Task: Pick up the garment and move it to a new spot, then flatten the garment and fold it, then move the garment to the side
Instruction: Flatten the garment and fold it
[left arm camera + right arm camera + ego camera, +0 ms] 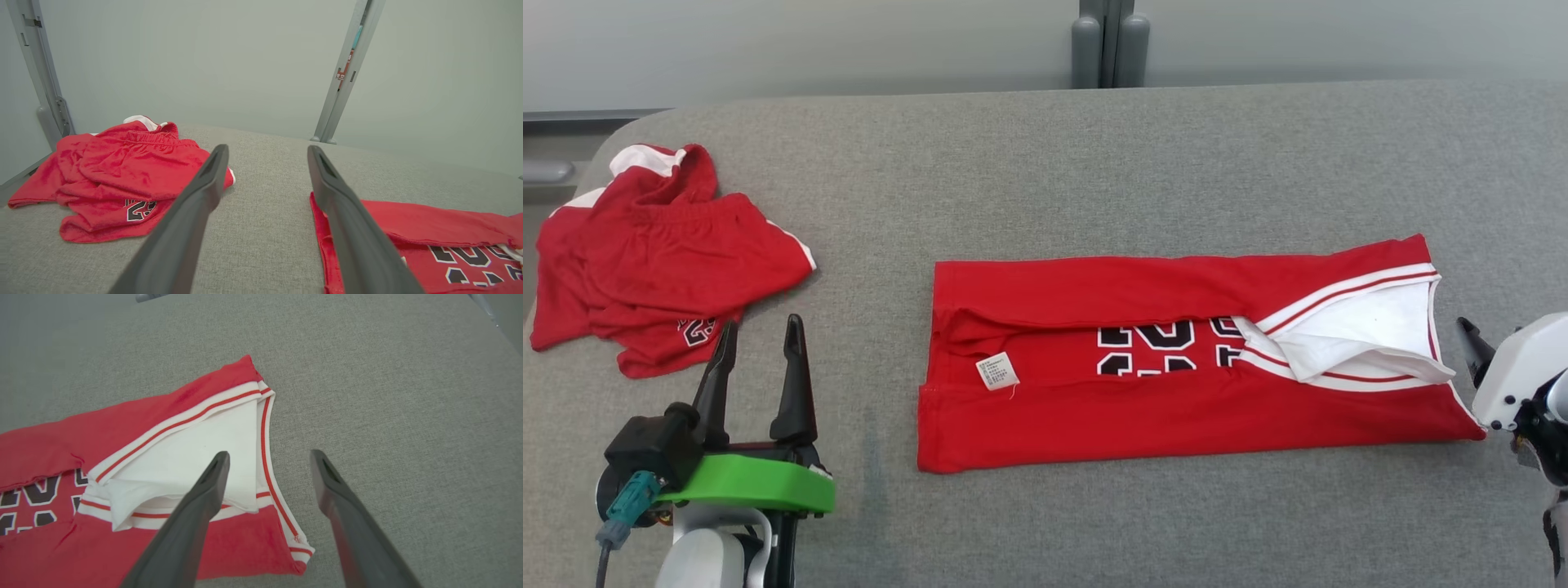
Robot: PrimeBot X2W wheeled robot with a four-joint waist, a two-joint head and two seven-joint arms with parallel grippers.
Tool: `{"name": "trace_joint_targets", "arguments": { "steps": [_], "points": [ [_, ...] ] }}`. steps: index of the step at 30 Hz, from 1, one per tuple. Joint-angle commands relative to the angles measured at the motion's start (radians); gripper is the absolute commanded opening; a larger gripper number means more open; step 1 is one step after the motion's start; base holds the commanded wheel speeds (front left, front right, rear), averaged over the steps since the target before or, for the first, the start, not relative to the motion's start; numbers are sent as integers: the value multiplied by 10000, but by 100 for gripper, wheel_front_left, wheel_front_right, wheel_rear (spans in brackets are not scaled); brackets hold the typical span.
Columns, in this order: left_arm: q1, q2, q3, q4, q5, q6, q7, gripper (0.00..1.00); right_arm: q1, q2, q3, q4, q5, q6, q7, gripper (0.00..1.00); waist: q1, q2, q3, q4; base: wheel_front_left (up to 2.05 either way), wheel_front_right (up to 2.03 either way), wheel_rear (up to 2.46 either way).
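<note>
a grey cloth-covered table point(1045, 163) runs across the whole head view. at its far left lies a pile of red shorts point(662, 253), crumpled, with white side stripes and part of a black-and-white number showing at the lower edge.

just in front of the shorts and a little to their right is the left gripper point(760, 324). its two dark fingers are spread wide and hold nothing. in the left wrist view they point along the bare cloth between the shorts and the jersey. they do not touch the table.

the garment, a red jersey point(1176, 408), lies flat from the middle of the table to its right side, well apart from the shorts. it is folded lengthwise into a long band: the top flap is turned down over the black-and-white print, so only part of that print shows. a small white label point(997, 371) sits near the hem at the left end. at the right end the white lining and the red-and-white trim lie open.

the right gripper point(269, 454) is just beside that right end. its fingers are wide apart with nothing between them. in the right wrist view one finger is over the white lining, the other over bare table.
</note>
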State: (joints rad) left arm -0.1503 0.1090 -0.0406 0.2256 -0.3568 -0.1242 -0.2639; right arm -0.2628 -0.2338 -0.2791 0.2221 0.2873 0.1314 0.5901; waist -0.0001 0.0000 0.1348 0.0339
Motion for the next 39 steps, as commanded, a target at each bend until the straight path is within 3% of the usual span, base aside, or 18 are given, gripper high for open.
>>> {"name": "trace_joint_targets", "arguments": {
  "steps": [1,9,19,20,22,31,39],
  "points": [
    [66,28,9,5,76,-39,-3,100,-299,13,-86,201,-149,-15,81,100,1,0,112,68,0,0,0],
    [-442,115,-80,154,319,-63,-3,100,-1493,90,-156,1927,-815,-14,668,100,1,0,769,242,0,0,0],
    [-949,230,-289,145,196,-71,-4,100,-1958,253,-16,3390,-722,-14,796,100,1,0,1179,405,0,0,0],
    [-972,245,-295,124,189,-71,-4,100,-1961,266,5,3527,-742,-14,838,58,1,0,1186,399,0,0,0],
    [-980,275,-265,101,178,-71,-4,100,-1985,290,-9,3654,-773,-14,745,0,1,0,1172,368,0,0,0],
    [-786,366,-226,46,150,-71,-4,100,-2283,-548,-682,3020,-1408,-20,-366,0,1,0,930,42,0,0,0],
    [-570,246,-285,159,140,-72,-4,100,-1917,-1234,-1357,2205,-2009,-17,-375,0,1,0,660,-167,0,0,0]
  ]
}}
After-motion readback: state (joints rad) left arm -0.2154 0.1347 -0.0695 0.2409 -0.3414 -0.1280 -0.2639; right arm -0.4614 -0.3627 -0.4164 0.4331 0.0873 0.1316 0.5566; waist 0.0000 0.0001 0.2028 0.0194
